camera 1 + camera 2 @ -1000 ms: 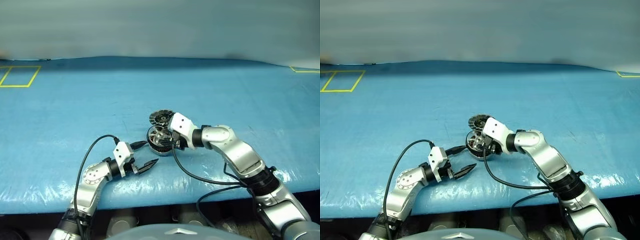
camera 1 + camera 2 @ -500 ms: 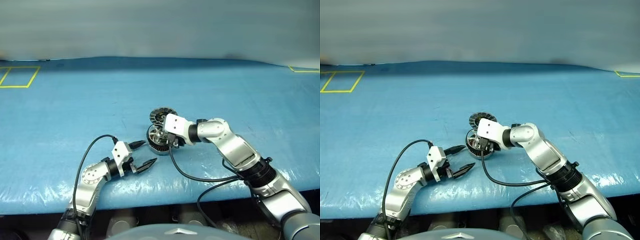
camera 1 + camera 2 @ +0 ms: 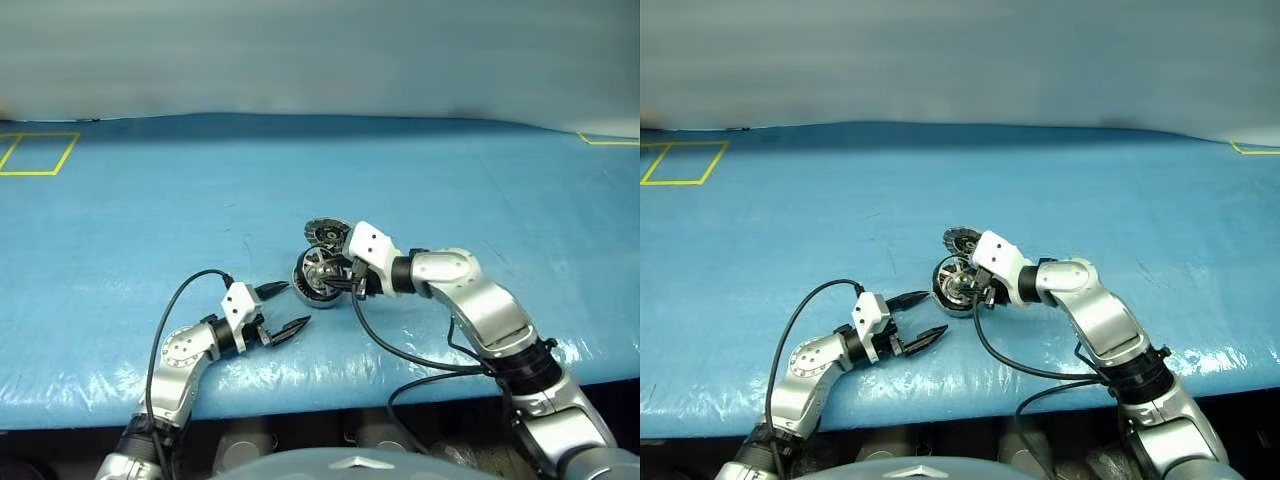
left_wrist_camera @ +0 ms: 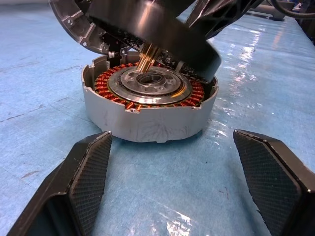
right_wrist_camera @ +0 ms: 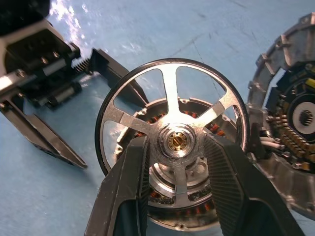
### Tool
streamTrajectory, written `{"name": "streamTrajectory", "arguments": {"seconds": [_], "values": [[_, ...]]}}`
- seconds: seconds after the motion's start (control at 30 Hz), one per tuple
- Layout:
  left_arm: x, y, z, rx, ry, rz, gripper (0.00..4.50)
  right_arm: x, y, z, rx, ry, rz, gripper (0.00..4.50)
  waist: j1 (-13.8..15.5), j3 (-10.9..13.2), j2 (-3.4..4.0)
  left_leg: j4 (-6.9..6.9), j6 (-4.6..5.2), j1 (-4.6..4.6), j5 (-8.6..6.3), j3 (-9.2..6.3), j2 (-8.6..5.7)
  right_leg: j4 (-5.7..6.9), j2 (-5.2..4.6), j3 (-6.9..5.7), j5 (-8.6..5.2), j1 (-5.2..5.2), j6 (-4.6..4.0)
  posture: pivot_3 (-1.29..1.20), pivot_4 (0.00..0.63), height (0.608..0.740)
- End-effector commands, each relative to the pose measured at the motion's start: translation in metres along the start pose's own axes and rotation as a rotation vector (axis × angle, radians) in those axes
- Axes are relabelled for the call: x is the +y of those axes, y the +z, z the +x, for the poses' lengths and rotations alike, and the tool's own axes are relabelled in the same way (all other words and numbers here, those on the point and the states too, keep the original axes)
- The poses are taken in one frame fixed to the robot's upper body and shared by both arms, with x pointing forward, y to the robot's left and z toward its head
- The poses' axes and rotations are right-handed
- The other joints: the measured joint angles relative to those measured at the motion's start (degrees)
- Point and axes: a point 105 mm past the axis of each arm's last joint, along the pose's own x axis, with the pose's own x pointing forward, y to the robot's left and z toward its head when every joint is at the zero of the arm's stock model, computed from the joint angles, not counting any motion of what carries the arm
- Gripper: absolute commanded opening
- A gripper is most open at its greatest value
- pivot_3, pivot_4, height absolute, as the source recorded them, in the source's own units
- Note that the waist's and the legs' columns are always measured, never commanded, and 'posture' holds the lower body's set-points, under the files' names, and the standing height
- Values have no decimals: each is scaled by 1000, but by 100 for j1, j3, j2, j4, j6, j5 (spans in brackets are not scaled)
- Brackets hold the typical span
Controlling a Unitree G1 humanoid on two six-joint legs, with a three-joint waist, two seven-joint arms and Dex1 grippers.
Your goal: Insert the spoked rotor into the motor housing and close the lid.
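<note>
The motor housing (image 4: pixel 147 118), a silver case with copper windings, lies on the blue table. Its hinged lid (image 3: pixel 323 233) stands open behind it, its segmented inside seen in the right wrist view (image 5: pixel 290 113). My right gripper (image 5: pixel 175 145) is shut on the hub of the spoked rotor (image 5: pixel 169 93). It holds the rotor tilted just above the housing, and the black rim (image 4: pixel 162 29) hangs over the windings. My left gripper (image 3: pixel 293 304) stands open on the table just in front of the housing, to its left, with nothing between its fingers (image 4: pixel 83 172).
The table is covered in blue sheeting (image 3: pixel 450 180) with a creased front edge close to my arms. Yellow tape squares (image 3: pixel 40 152) mark the far left and far right corners. Black cables (image 3: pixel 400 355) loop from both wrists.
My right wrist has rolled and the arm has swung a little, keeping the rotor over the housing at a new tilt. The left gripper has stayed put and open.
</note>
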Motion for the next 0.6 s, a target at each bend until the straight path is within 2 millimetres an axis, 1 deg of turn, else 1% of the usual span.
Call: {"name": "streamTrajectory", "arguments": {"seconds": [0.03,0.17,0.27,0.4,0.6], "values": [[4,1,-2,-18,1,10,4212,-4,9,-13,-67,-57,39,1578,5,0,1,0,0,-1,0,0,-1,0,-1,0,0,0,-1,0,150,740],[4,-2,-1,-14,-7,12,4212,-5,0,-14,-59,-100,83,1578,4,0,1,2,0,0,0,1,-2,-2,-5,0,-1,1,0,0,150,740],[5,-4,2,-12,-13,14,4212,-6,-3,-15,-60,-121,98,1578,5,-2,4,2,0,3,0,0,-2,0,-4,0,-1,1,0,0,150,740],[3,-4,12,-11,-24,19,4212,-8,-6,-17,-60,-145,120,1578,41,-2,3,5,1,3,1,-2,-5,-1,-6,-2,0,4,2,0,150,740],[-5,7,30,-27,-33,29,4212,-3,-4,-13,-51,-115,101,1578,72,-2,3,8,3,0,1,-2,-7,-3,-8,-1,2,5,5,0,150,740]]}}
